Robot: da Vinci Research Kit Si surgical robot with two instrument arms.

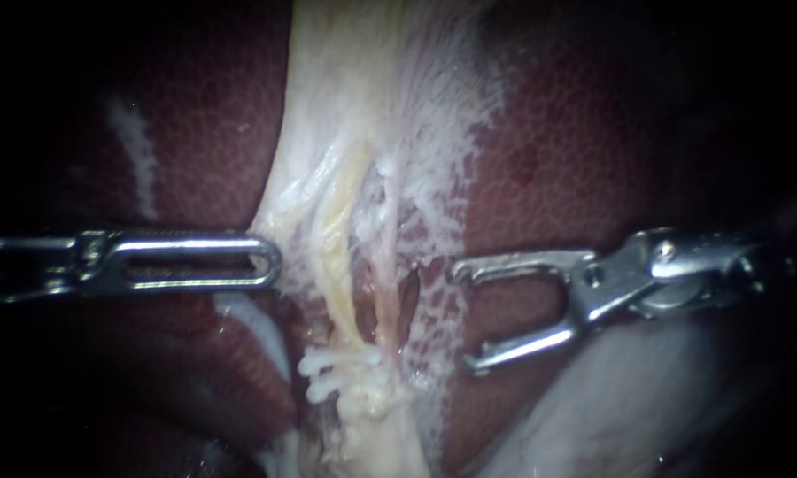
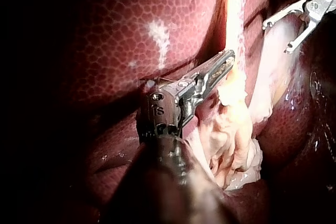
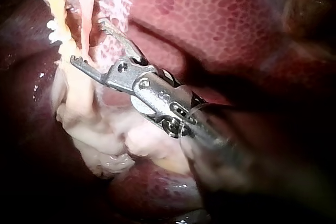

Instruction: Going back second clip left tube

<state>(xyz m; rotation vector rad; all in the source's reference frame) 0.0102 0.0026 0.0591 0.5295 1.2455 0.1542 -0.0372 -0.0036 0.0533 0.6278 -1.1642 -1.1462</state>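
My left instrument comes in level from the left. Its slotted jaws lie together, and their tip is closed on the edge of the pale tissue that runs down the middle of the liver. The left wrist view shows the same: the left instrument's jaws lie together, with their tip in the side of the bright strand.

My right instrument comes in from the right. Its jaws stand wide apart and hold nothing. Both tips point at the pale tissue but stay just clear of it, over the mottled margin of the liver. In the right wrist view the open jaws sit just beside the strands without touching them.

The left tube is the yellowish strand running down through the pale tissue. It lies between the two instruments, nearer my left one. Just beside it, on the side towards my right instrument, runs a thinner pink tube with a dark gap next to it. White clips sit across the lower end of the left tube.
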